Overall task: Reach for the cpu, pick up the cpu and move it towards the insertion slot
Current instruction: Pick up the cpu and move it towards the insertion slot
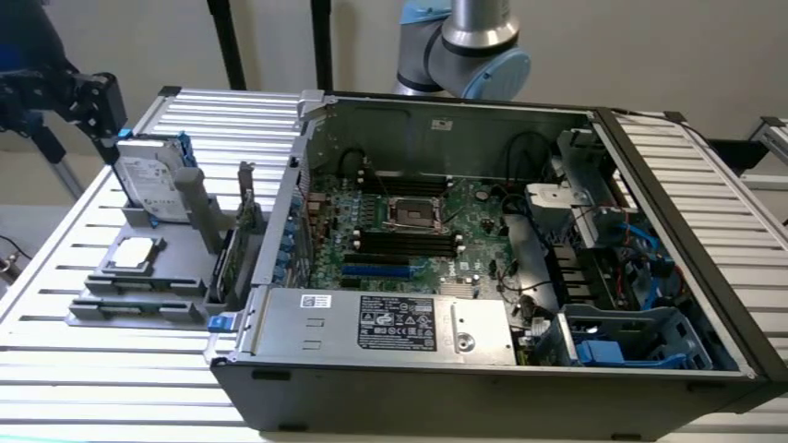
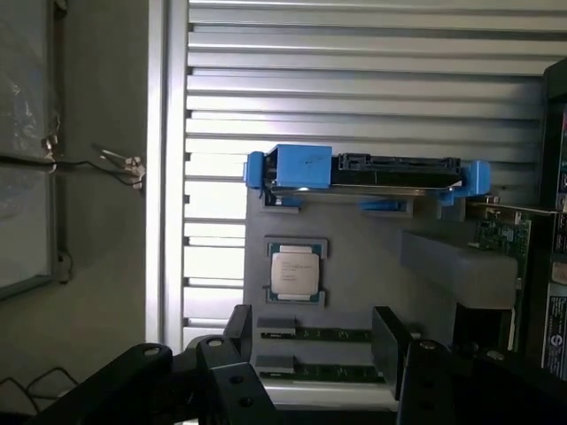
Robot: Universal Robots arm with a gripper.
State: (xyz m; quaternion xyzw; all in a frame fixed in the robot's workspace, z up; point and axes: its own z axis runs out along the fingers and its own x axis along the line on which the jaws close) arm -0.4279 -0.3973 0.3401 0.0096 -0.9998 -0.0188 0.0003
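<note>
While the jaws hang spread, empty, one cpu [image 2: 294, 271] on grey tray [image 2: 363, 252], one insertion slot [image 1: 412, 213].

Silver-grey arm [image 1: 478, 37], pale blue joint caps [image 1: 425, 14], seemingly black pincer [image 2: 310, 314]

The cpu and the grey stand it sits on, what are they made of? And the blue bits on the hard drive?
The cpu: its top looks like metal, silvery-grey with a dull sheen; the pale rim may be another material. The grey stand: probably plastic, flat matt grey with no shine. The blue bits: likely plastic too, with a bright, even colour.
</note>
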